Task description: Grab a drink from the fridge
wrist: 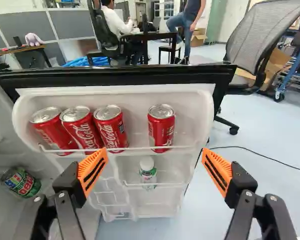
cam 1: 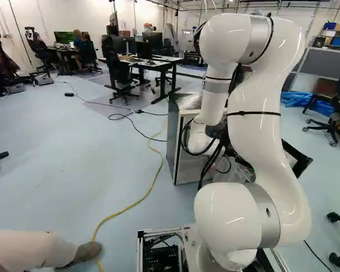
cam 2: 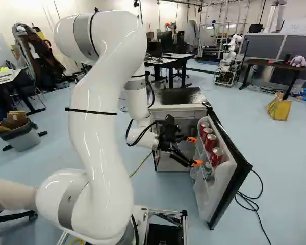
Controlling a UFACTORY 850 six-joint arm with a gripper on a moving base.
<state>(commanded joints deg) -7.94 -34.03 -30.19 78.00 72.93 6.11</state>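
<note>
In the right base view my gripper point(cam 2: 194, 151) is at the inner side of the open fridge door point(cam 2: 238, 162), beside its shelves. The wrist view shows the gripper point(wrist: 155, 161) open, nothing between its pads. Ahead of it, one red can point(wrist: 161, 126) stands apart on the door's upper shelf, roughly in line with the gap. Three more red cans point(wrist: 109, 127) lean together on that shelf, beyond one finger. A small bottle point(wrist: 148, 172) is in the shelf below. A dark green can point(wrist: 20, 182) lies inside the fridge point(cam 2: 179, 113).
The door's black edge point(wrist: 120, 76) runs behind the cans. An office chair point(wrist: 260, 42) stands beyond the door. A yellow cable point(cam 1: 153, 181) crosses the floor. A person's leg and shoe point(cam 1: 86, 253) are left of the base. Another robot point(cam 2: 227, 60) stands farther back.
</note>
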